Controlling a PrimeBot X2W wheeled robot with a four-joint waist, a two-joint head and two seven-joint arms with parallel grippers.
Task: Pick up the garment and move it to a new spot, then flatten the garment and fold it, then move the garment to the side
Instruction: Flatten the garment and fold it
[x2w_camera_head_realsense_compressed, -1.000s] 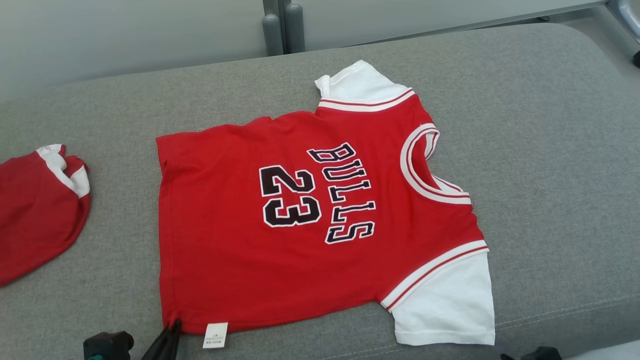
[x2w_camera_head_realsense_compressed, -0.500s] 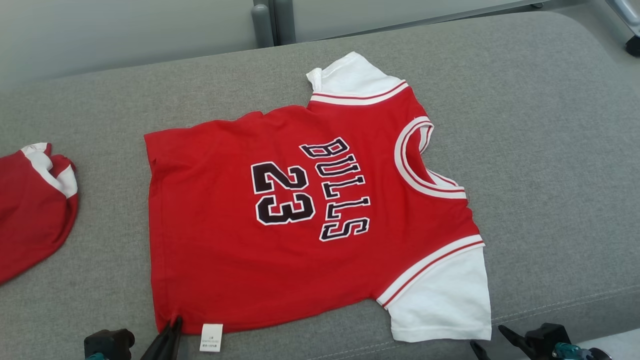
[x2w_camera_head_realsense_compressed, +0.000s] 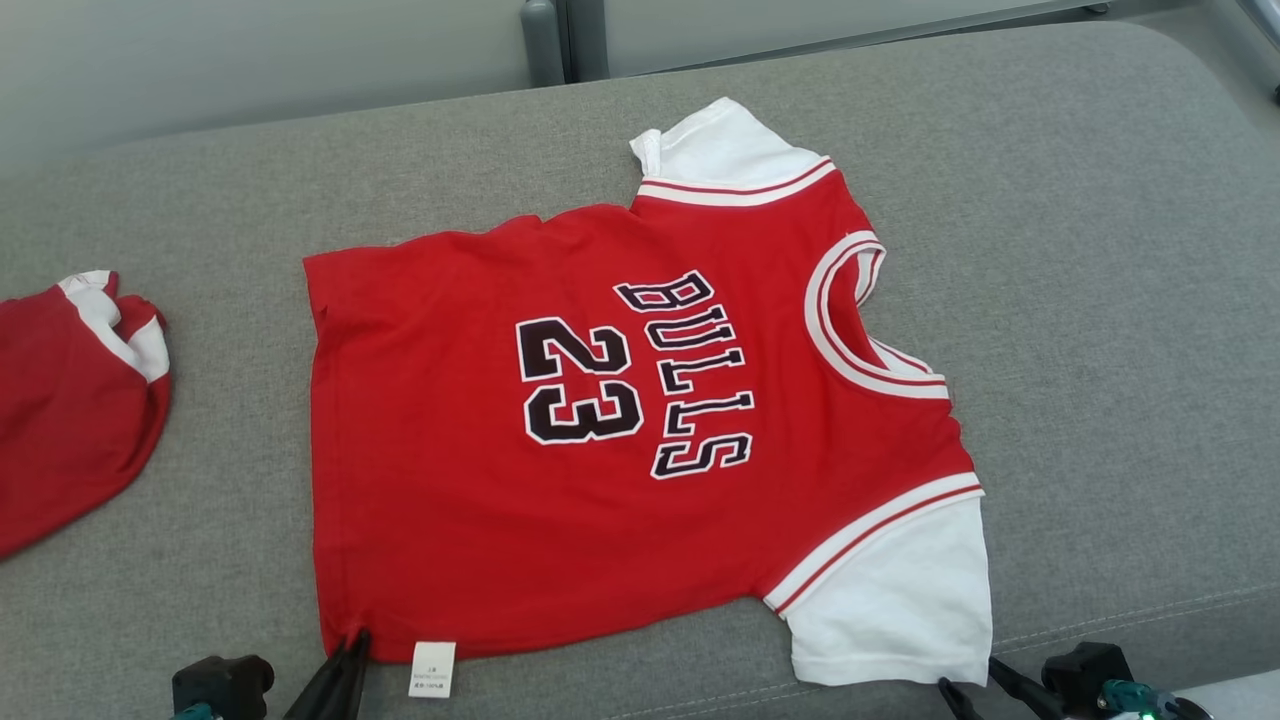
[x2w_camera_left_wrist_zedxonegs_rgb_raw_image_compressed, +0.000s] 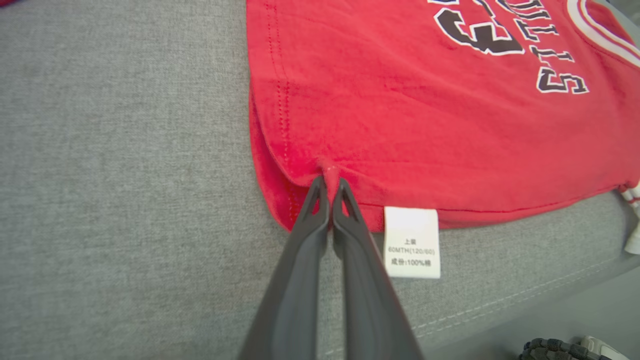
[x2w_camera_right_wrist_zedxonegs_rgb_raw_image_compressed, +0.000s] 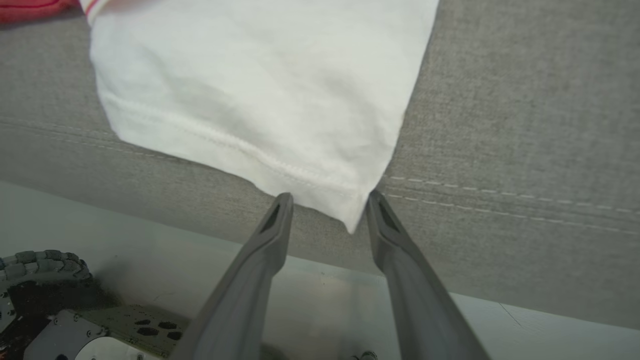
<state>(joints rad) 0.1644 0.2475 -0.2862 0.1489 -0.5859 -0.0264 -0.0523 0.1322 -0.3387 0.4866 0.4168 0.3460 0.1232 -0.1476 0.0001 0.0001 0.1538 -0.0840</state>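
A red cotton jersey with white sleeves (x2w_camera_head_realsense_compressed: 450, 500) lies spread flat, print up, on the grey fabric cushion (x2w_camera_head_realsense_compressed: 1100, 300). The left end effector (x2w_camera_left_wrist_zedxonegs_rgb_raw_image_compressed: 330, 182) pinches its near hem corner beside the white care label (x2w_camera_left_wrist_zedxonegs_rgb_raw_image_compressed: 411, 242). The right end effector (x2w_camera_right_wrist_zedxonegs_rgb_raw_image_compressed: 330, 200) is spread wide around the near white sleeve (x2w_camera_right_wrist_zedxonegs_rgb_raw_image_compressed: 260, 85) corner.

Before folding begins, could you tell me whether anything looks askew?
The jersey lies mostly flat, but its far sleeve has a corner flipped over, and its near sleeve lies on the cushion near the front edge, corner between the open jaws of the right gripper. The left gripper pinches the hem.
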